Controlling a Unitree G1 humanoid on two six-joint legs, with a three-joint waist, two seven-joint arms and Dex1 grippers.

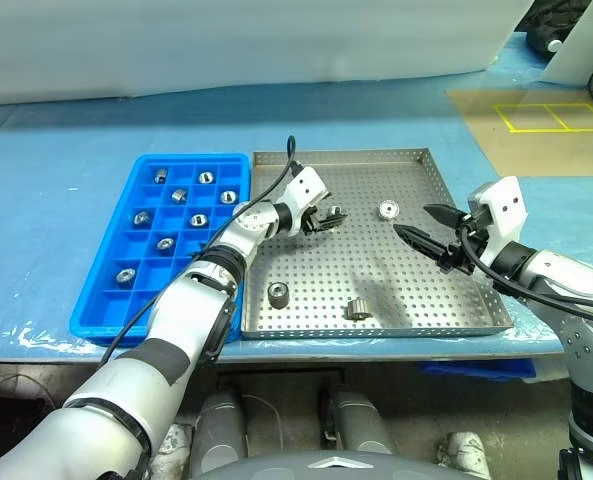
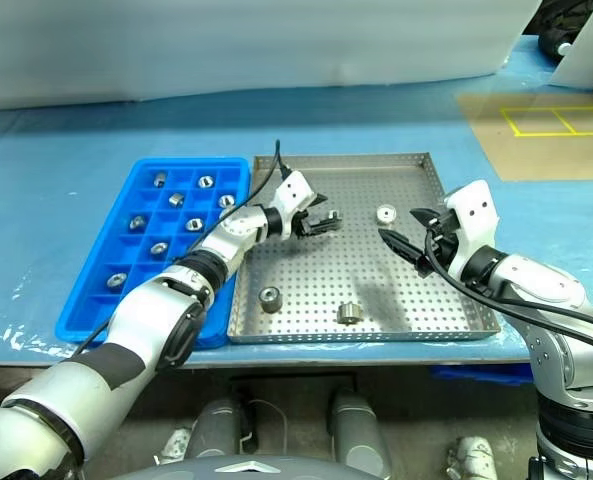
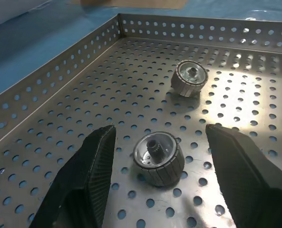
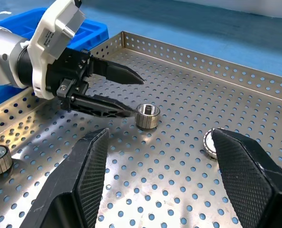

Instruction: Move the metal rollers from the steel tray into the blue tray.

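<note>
Left gripper [image 3: 155,156] stands open, straddling a roller [image 3: 158,158] on the steel tray [image 3: 45,90]; right gripper [image 4: 160,175] open, empty. Small, hard and slick, probably rolls; pinch its ridged sides. Farther: another roller [image 3: 189,78], blue tray [image 1: 106,300].

Workshop bench, blue cover [image 1: 56,190], yellow floor tape [image 1: 556,118]
</note>
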